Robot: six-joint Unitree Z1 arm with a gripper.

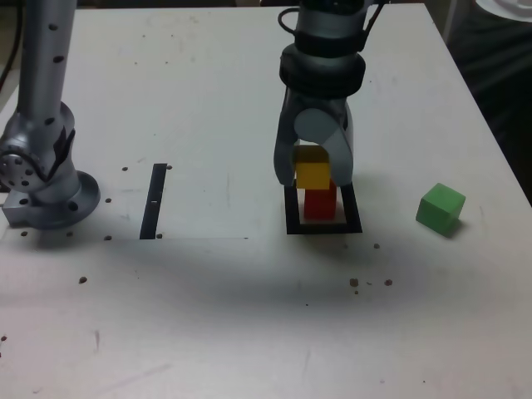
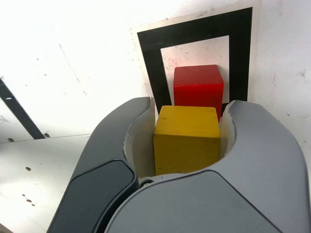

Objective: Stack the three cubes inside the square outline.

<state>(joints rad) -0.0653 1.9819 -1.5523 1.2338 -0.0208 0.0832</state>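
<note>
Wrist view shows my gripper point(image 2: 187, 141) clamped on the yellow cube point(image 2: 186, 138) over the red cube point(image 2: 198, 86) inside the square outline point(image 2: 148, 63), while the green cube point(image 1: 440, 207) waits at three o'clock on the surface point(image 1: 216, 108), unstacked.

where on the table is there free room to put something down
Bare table behind the black strip and in front of the square outline. Crowded at the outline: gripper holding the yellow cube over the red cube. Green cube sits on the exterior view's right.

Jaws clamp yellow cube point(image 1: 313, 175) above red cube point(image 1: 320, 203) in square outline point(image 1: 323, 226); green cube point(image 1: 440, 207) apart.
</note>
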